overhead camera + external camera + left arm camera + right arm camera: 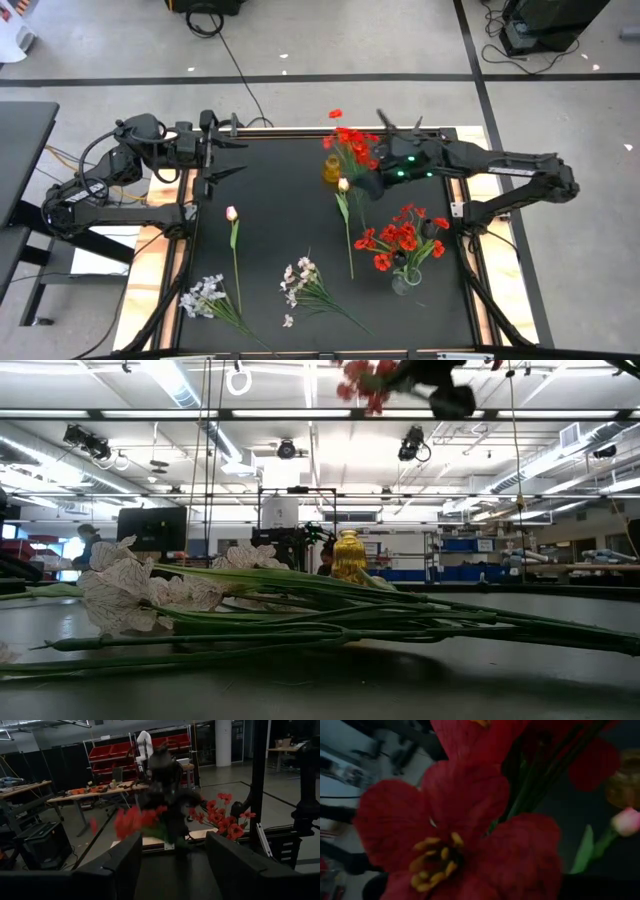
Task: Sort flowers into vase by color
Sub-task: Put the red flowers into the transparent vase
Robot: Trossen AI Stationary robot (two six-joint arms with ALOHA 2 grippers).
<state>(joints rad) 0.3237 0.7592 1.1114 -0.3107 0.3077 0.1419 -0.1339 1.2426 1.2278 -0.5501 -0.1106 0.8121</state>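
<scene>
My right gripper (368, 183) is shut on a bunch of red flowers (350, 145), held high above the table's far middle; in the low view its blossoms (365, 380) show at the top. A gold vase (331, 170) stands just beside it. More red flowers (400, 238) stand in a clear vase (404, 282) at the right. Two pink tulips (343, 185) (231, 213) and two white sprays (204, 296) (300, 280) lie flat on the black mat. My left gripper (226, 158) waits open at the far left, level, with nothing between its fingers. My right gripper holds the red bunch by its green stems (535, 785), coming from the table's right and slanting down. The blossoms (455, 835) fill the wrist view and hide the place of contact. The bunch is lifted clear of the table, its blossoms toward the far edge.
The black mat (280, 230) has bare room in its middle and far left. A metal frame (470, 250) borders the table. In the low view the white sprays and green stems (300, 610) lie across the foreground.
</scene>
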